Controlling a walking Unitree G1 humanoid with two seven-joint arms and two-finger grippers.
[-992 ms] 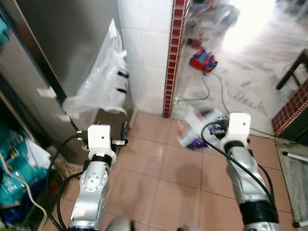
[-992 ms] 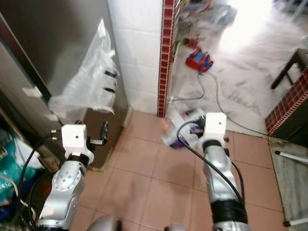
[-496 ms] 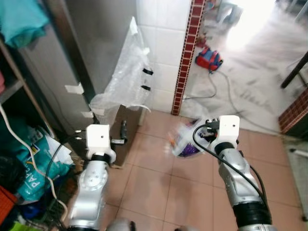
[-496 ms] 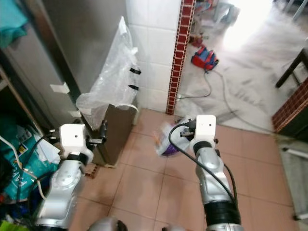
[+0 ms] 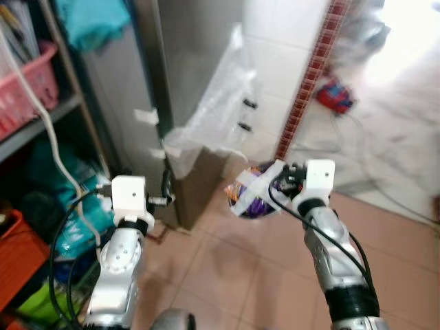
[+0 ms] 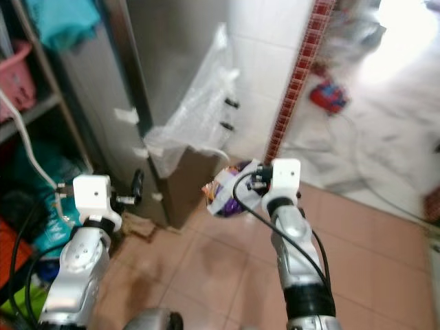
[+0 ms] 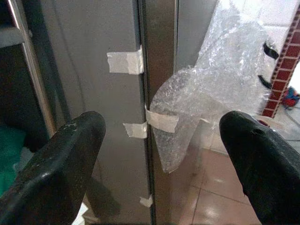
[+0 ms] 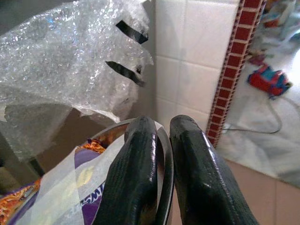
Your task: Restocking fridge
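A steel-grey fridge [image 5: 189, 62] stands ahead on the left, its door seam patched with bits of white tape [image 7: 124, 62] and a sheet of bubble wrap [image 5: 220, 120] hanging off its corner. My right gripper [image 8: 161, 129] is shut on the rim of a purple and orange snack bowl [image 5: 251, 196] with a tape strip across its lid, held above the floor just right of the fridge's lower corner. My left gripper [image 7: 161, 140] is open and empty, pointed at the fridge's seam from a short way off.
A shelf unit on the left holds a pink basket [image 5: 31, 82], teal bags [image 5: 72, 227] and an orange crate [image 5: 20, 258], with a white cable [image 5: 48, 130] hanging down. A white tiled wall with a red brick strip [image 5: 309, 89] stands right of the fridge. A red-blue toy [image 5: 335, 96] lies beyond.
The camera has swung left and nearer, bringing the shelf and the fridge's front into view. The right gripper keeps its hold on the bowl, now close to the fridge's corner.
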